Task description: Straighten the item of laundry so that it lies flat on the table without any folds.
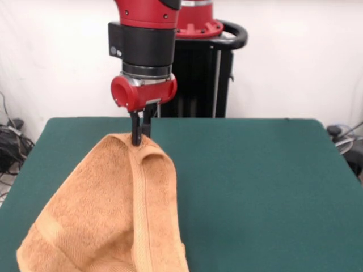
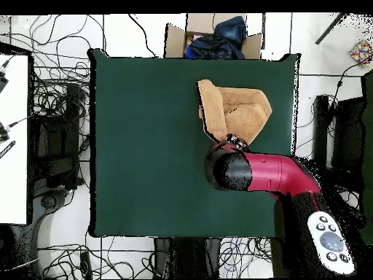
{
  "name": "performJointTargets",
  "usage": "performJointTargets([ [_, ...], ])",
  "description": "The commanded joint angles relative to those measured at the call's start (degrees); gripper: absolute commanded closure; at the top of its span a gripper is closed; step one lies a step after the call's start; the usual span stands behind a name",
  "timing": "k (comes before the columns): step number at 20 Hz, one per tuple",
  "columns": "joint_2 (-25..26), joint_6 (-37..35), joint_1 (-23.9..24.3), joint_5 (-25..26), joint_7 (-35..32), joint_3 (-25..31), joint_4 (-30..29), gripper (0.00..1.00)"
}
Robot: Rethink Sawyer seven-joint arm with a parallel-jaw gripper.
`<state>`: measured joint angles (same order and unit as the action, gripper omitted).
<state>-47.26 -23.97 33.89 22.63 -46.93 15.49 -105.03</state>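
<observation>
A: Right, status on the towel [image 1: 108, 209]?

B: End effector [image 1: 140, 135] is clamped on the towel's top edge, holding it up off the tabletop [image 1: 255, 181]. Front view: pinch point sits at 12 o'clock of the cloth, and the rest hangs down and fans toward 6 and 7 o'clock, with the lower part resting on the green surface.

A: Flat anywhere?

B: No. One edge is rolled over into a long fold running from the pinch down to 6 o'clock. The cloth forms a slack tent, not a sheet.

A: Why hold it by the edge like that?

B: My guess: lifting by one edge lets the weight pull the folds out, so it can be dragged and laid down flat.

A: Position on the tabletop?

B: Overhead view: towel [image 2: 237, 109] is at roughly 1 o'clock from the tabletop's centre, close to the top edge, with the arm [image 2: 262, 171] just below it. Plenty of open green at 9 o'clock to spread into.

A: Risk?

B: Likely the rolled edge stays doubled if it's lowered straight down.
</observation>
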Motion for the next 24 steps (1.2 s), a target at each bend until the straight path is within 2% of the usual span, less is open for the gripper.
performJointTargets([
  [1,-1.6,7.8,-2.6,-3.4,-23.9,-6.7,-12.0,1.00],
  [3,-0.5,11.7,-4.3,-4.9,-27.6,-9.9,-14.3,1.00],
  [6,2.2,17.4,-5.1,-7.3,-29.3,-11.9,-16.9,1.00],
  [11,3.0,20.2,-6.9,-10.3,-30.6,-14.2,-19.6,1.00],
  [15,4.4,25.0,-9.2,-11.9,-34.1,-16.8,-22.4,1.00],
  [19,3.8,27.1,-12.0,-13.6,-37.4,-19.3,-24.9,1.00],
  [24,1.9,25.3,-14.0,-14.4,-38.5,-20.3,-25.7,1.00],
])
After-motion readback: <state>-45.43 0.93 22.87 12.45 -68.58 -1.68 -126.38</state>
